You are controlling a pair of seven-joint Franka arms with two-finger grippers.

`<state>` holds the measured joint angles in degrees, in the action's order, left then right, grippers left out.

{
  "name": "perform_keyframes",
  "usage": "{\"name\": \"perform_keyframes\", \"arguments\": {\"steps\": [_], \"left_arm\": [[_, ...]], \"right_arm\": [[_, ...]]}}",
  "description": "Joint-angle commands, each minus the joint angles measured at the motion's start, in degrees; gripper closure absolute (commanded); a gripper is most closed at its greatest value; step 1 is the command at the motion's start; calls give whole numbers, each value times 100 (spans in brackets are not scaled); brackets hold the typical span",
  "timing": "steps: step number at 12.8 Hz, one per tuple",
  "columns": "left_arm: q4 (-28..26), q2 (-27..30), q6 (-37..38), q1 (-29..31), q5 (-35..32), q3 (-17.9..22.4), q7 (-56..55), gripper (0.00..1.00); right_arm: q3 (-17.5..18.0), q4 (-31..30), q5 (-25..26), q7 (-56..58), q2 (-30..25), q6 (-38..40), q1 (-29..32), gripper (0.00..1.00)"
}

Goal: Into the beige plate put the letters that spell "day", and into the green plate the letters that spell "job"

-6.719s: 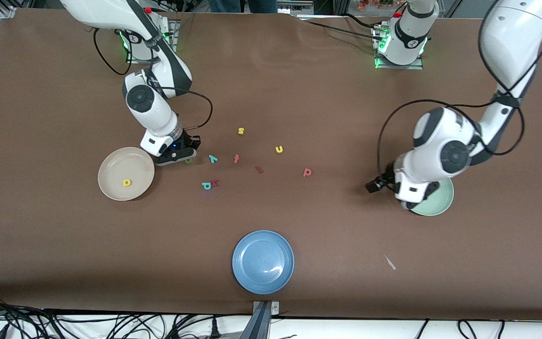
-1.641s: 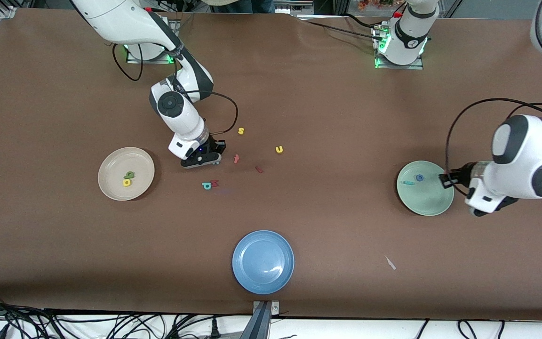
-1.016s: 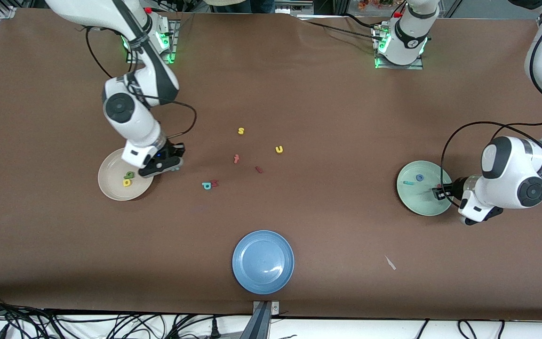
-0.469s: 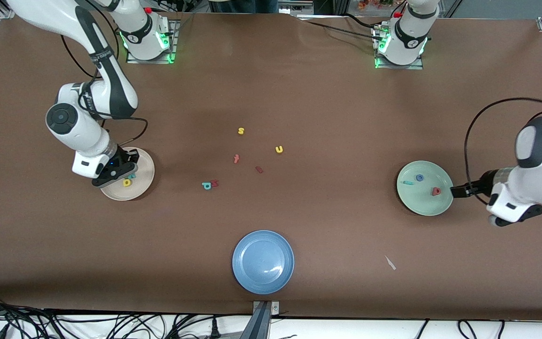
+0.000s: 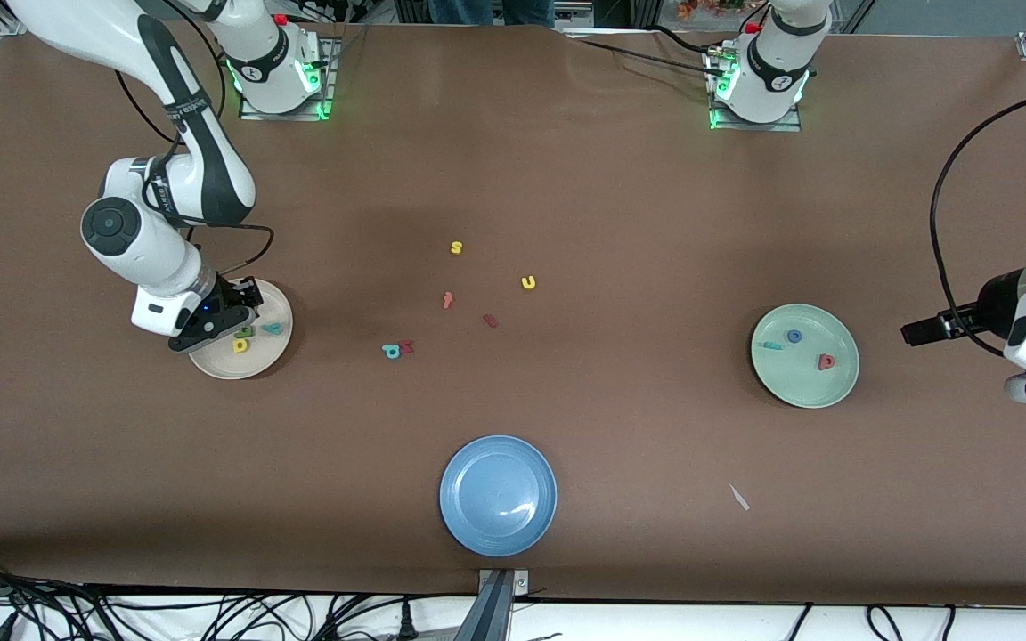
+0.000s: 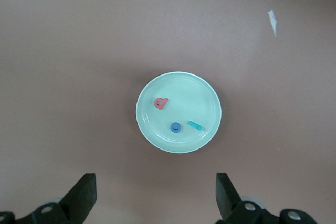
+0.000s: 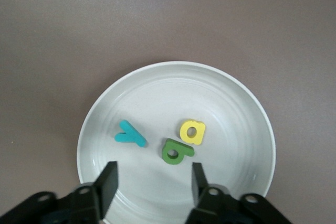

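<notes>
The beige plate (image 5: 228, 363) lies toward the right arm's end of the table. In it are the yellow "a" (image 5: 240, 345), the green "d" (image 5: 244, 332) and the teal "y" (image 5: 272, 328). My right gripper (image 5: 244, 298) hangs open and empty just over that plate (image 7: 226, 103), and its wrist view shows the "y" (image 7: 129, 134), "a" (image 7: 176, 151) and "d" (image 7: 192, 131). The green plate (image 5: 802, 387) holds the blue "o" (image 5: 794, 336), teal "j" (image 5: 772, 345) and salmon "b" (image 5: 826, 361). My left gripper (image 5: 912, 333) is open and empty, off that plate toward the left arm's end.
Mid-table lie a yellow "s" (image 5: 456, 247), a yellow "u" (image 5: 528, 282), a red "t" (image 5: 448, 300), a dark red piece (image 5: 490, 320) and a teal letter (image 5: 391, 351). A blue plate (image 5: 498, 495) sits nearest the front camera. A white scrap (image 5: 738, 496) lies beside it.
My right gripper has opened and the teal "y" now lies in the beige plate. My left gripper let go of the "b" into the green plate and drew away toward the table's end.
</notes>
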<state>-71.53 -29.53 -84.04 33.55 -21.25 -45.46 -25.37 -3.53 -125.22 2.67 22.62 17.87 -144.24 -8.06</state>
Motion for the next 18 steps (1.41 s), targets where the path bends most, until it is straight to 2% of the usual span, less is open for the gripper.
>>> {"name": "perform_keyframes", "arguments": {"steps": [1,8,10,11,13,15,18], "left_arm": [[34,18,290,-6,-19,-103,443,0],[105,18,274,-103,-19,-147,393,0],[105,18,274,-103,-19,-148,401,0],[105,18,265,-103,-19,-148,410,0],[105,18,256,-103,-28,-165,428,0],[105,18,256,-190,-63,-139,454,0],[113,18,151,-672,-89,255,524,0]], "right_arm": [[19,-28,-47,-152,-73,53,15,14],[81,234,-39,-715,67,97,-2,14],[194,593,-74,-1056,24,761,-64,14],[334,909,-74,-1371,41,1270,-46,14],[380,1533,-82,-1594,172,2150,-55,14],[388,1659,-109,-1594,243,2347,-11,14],[397,1668,-179,-1594,208,2548,-46,14]]}}
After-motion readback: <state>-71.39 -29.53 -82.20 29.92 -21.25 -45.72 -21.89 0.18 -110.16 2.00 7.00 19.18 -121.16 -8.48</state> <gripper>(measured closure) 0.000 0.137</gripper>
